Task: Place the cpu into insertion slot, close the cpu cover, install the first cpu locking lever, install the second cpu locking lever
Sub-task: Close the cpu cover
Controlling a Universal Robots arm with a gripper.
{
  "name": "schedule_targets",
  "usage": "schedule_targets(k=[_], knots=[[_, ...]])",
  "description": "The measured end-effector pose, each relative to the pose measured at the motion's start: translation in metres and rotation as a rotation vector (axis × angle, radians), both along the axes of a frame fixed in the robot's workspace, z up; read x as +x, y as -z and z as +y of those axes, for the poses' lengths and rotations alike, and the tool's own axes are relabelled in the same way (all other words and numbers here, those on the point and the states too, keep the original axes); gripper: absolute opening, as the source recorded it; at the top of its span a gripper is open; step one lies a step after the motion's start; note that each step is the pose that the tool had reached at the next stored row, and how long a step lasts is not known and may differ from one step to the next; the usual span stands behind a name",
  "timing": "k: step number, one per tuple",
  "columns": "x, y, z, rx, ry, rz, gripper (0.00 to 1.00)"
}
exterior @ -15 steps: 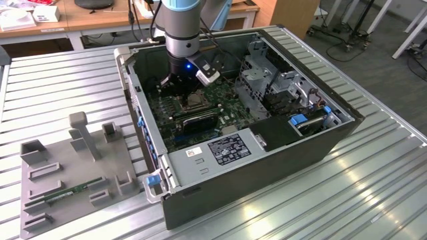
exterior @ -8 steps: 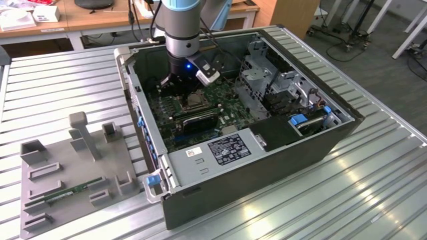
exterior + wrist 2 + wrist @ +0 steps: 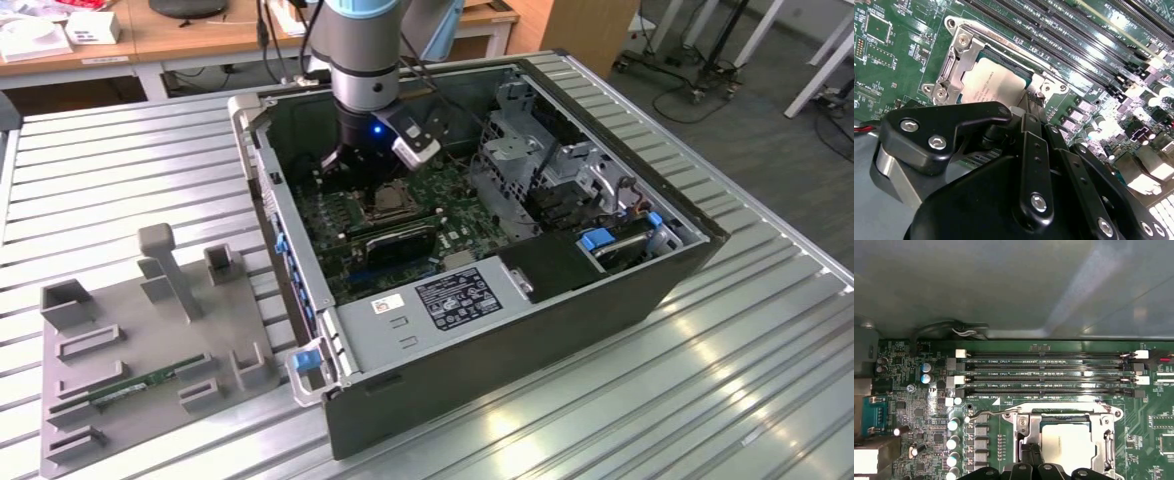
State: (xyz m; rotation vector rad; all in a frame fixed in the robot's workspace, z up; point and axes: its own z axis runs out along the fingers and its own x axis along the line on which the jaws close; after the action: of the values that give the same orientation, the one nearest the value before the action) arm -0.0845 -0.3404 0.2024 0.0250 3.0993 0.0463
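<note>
I read this as the lever stage. In the exterior view the cpu (image 3: 391, 203) sits in its socket just left of centre in the upper half, on the motherboard (image 3: 447, 215) inside the open case (image 3: 534, 330). In both wrist views the cpu cover (image 3: 1105, 437) lies flat, framing the chip. The gripper (image 3: 1031, 456) hangs right at the socket's edge, its tips looking pressed together around nothing. I can't tell whether either of the 2 levers is latched. Latching calls for a steady press and no sideways slip.

Bright light glares off the ribbed table (image 3: 747, 390) and memory slots (image 3: 1089, 45); the computer case (image 3: 521, 365) interior is dimmer.
</note>
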Motion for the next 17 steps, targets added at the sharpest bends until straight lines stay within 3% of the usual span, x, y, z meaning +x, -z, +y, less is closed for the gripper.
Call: schedule_targets(k=[7, 17], knots=[[-0.0001, -0.0077, 0.0000, -0.0002, 0.000, 0.0002, 0.11], [-0.0001, -0.0264, 0.0000, -0.0003, 0.000, 0.0003, 0.11]])
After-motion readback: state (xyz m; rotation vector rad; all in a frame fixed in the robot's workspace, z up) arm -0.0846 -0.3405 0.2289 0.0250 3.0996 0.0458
